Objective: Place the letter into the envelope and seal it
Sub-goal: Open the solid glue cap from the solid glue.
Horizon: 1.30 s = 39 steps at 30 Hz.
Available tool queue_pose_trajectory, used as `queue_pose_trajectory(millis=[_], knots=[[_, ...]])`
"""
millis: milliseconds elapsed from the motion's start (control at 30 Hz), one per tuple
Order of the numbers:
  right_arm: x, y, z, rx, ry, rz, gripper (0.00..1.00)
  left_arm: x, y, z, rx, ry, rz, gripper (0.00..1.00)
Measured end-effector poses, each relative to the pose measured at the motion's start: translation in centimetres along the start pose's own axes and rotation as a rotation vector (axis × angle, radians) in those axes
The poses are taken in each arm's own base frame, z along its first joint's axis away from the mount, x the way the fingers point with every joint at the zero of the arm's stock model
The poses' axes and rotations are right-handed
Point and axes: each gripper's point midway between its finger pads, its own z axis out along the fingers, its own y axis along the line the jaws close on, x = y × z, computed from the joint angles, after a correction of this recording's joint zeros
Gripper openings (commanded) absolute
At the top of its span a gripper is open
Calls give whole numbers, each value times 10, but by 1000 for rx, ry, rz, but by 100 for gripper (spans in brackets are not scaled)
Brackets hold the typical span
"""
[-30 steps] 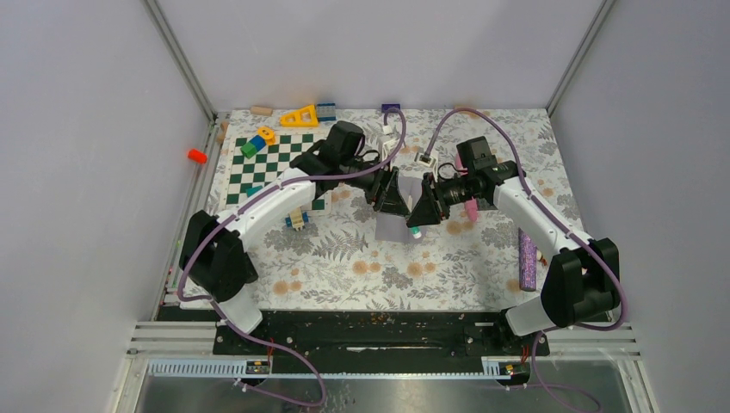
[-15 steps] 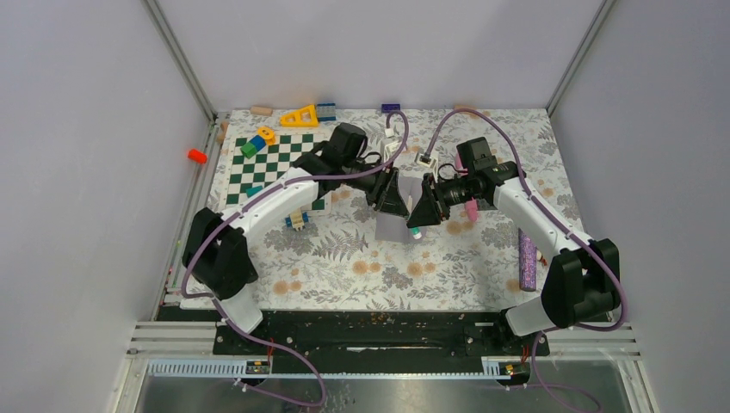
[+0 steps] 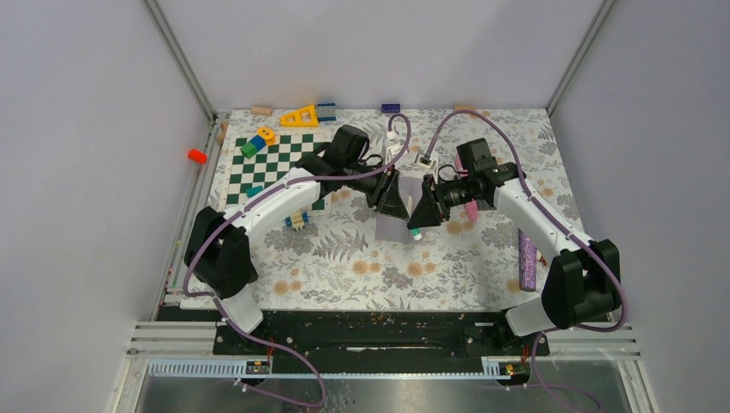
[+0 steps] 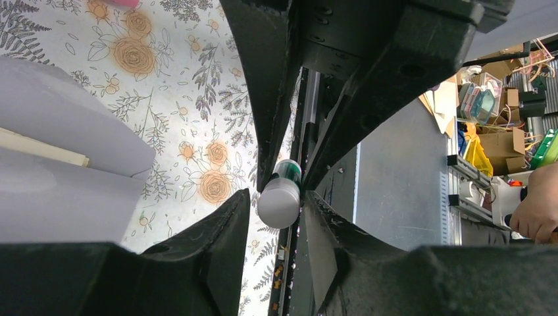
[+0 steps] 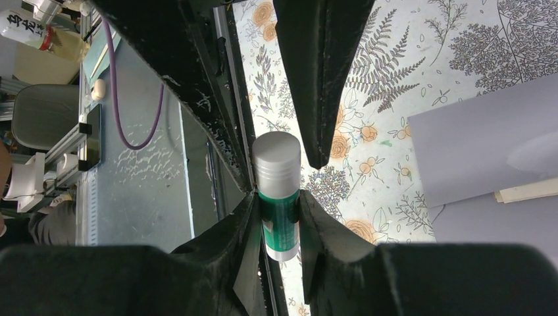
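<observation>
The pale grey-lavender envelope (image 3: pixel 390 229) lies flat on the floral table cover (image 3: pixel 344 258), directly under the two facing grippers, with a cream edge of the letter (image 5: pixel 526 191) showing between its flap and body. Above it the right gripper (image 5: pixel 278 205) is clamped on the green barrel of a glue stick (image 5: pixel 279 230). The left gripper (image 4: pixel 279 205) closely straddles the stick's grey cap (image 4: pixel 279 203) from the opposite side, and I cannot tell whether its fingers press it.
</observation>
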Motion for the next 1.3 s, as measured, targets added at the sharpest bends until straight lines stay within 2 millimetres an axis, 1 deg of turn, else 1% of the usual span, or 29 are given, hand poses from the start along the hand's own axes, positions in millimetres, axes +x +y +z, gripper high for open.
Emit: queue_pose_trajectory(millis=[167,300,400,633,667,833,933,967,1033,1100,1167,1200,1233,1300], knots=[[0,0,0,0,1,-3,19,0,0,0,0,1,-1,36],[0,0,0,-1,1,-7,19,0,0,0,0,1,-2,42],[0,0,1,-2,2,-12,19,1,0,0,0,2,-3,43],[4,3,2,-11,16,-12,19,1,0,0,-1,3,-4,42],[4,4,2,-12,17,-14,19,1,0,0,-1,3,-4,41],[5,3,2,-11,20,-22,19,1,0,0,1,3,-6,27],[5,2,2,-2,24,-23,23,1,-2,0,5,4,-3,22],[6,2,2,-1,25,-23,25,1,-2,0,6,4,-3,20],[6,1,2,1,25,-23,34,1,-2,0,6,4,-2,19],[6,1,2,2,26,-23,44,1,-2,0,6,4,-3,17],[6,1,2,3,27,-18,57,0,-2,0,6,4,-3,15],[6,1,2,4,27,-18,62,0,-2,0,6,3,-2,15],[6,1,2,4,27,-14,65,0,-2,0,7,3,-1,15],[6,1,2,3,27,-11,69,0,-3,0,9,3,-1,14]])
